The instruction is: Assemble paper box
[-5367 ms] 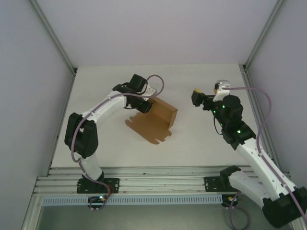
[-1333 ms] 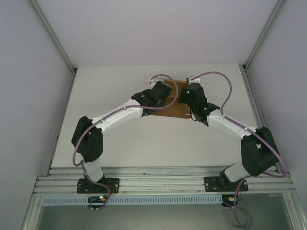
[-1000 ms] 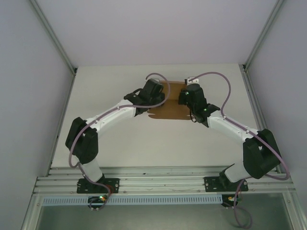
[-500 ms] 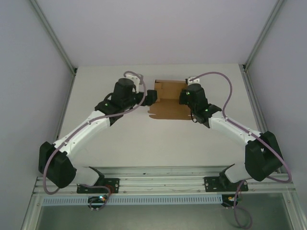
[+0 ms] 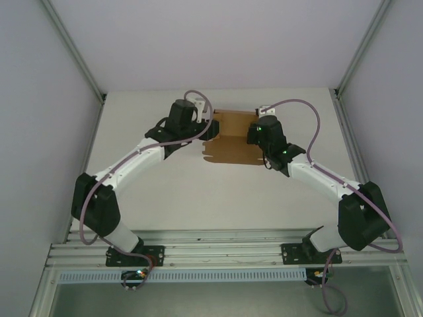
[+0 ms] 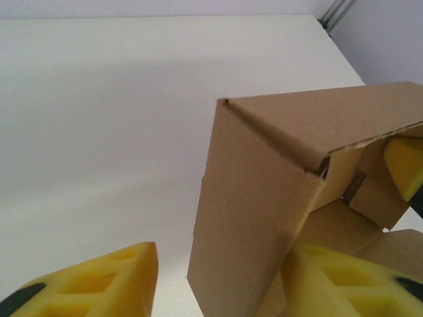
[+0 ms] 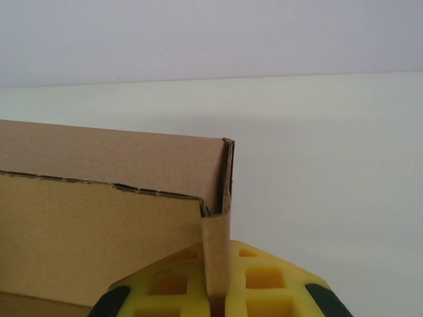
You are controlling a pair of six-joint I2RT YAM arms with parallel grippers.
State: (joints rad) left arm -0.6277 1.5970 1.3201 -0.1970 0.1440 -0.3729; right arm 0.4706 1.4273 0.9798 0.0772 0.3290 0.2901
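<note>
Starting at the right gripper (image 7: 215, 257), the wrist view shows its two yellow foam fingers (image 7: 264, 281) clenched on a narrow upright strip at the corner of the plain brown cardboard paper box (image 7: 99, 211). A raised wall of the box runs off toward 9 o'clock from that corner. In the top view, the right gripper (image 5: 254, 134) sits at the 3 o'clock side of the paper box (image 5: 231, 142).

The left gripper (image 6: 221, 264) is released, its fingers (image 6: 99, 284) spread wide. An upright end wall of the paper box (image 6: 251, 198) stands between them, one finger outside the wall and the other on the box's inner side. Whether either finger touches the wall cannot be told. In the top view, the left gripper (image 5: 206, 127) is at the 9 o'clock side of the box.

The paper box is partly folded, with a flat panel held up above the pale tabletop (image 5: 165, 191) and walls raised. It is toward 12 o'clock from the tabletop's middle, between the two grippers.
</note>
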